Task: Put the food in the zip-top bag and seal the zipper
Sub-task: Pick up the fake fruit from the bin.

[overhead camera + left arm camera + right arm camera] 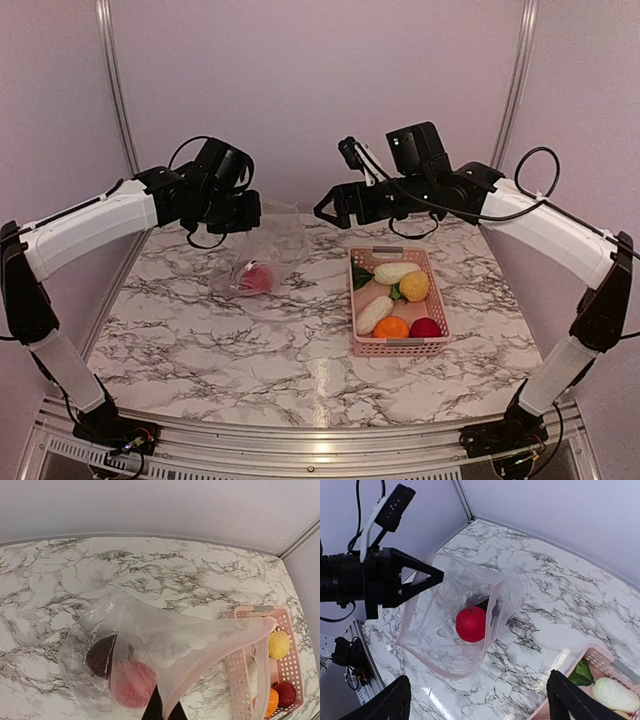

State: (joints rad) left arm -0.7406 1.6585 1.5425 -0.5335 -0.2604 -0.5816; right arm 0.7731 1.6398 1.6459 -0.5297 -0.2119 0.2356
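My left gripper (240,222) is shut on the mouth edge of the clear zip-top bag (250,268) and holds it up, with the bottom resting on the table. In the left wrist view the fingers (162,711) pinch the zipper strip (220,652). Inside the bag lie a red ball (471,624) and a dark piece (102,655). The bag's mouth gapes open toward my right gripper (325,210), which is open, empty and raised between the bag and the basket. Its fingertips (385,705) frame the bag from above.
A pink slotted basket (437,300) stands right of centre. It holds two white-cream oblong pieces (395,272), a yellow piece (414,286), an orange ball (390,327), a red ball (425,327) and a green leafy piece (362,278). Walls close in the back and sides.
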